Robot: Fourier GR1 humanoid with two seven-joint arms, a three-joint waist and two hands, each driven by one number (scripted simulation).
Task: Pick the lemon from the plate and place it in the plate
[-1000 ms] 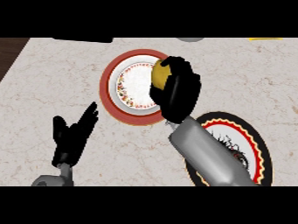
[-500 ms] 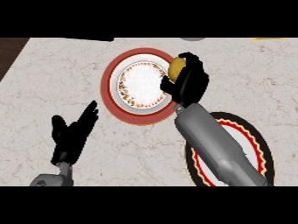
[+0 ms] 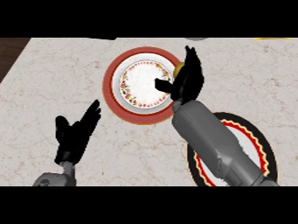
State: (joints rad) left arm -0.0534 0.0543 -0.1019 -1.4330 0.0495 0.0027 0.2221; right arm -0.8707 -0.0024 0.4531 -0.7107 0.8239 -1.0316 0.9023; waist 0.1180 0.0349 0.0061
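Head view over a marble-patterned counter [image 3: 261, 74]: the robot's right hand [image 3: 186, 81] sits at the right rim of the red-rimmed plate [image 3: 116, 83], its fingers and thumb spread open beside the lemon [image 3: 179, 68]. Only a small yellow sliver of the fruit shows at the hand's upper left edge; the rest is hidden. The grey right forearm [image 3: 212, 140] runs down from the hand and crosses the black-rimmed plate [image 3: 261, 140], which lies toward the lower right, near the first plate but apart from it. At lower left, the left hand [image 3: 77, 133] rests above the counter, fingers straight and spread, holding nothing, well clear of both plates.
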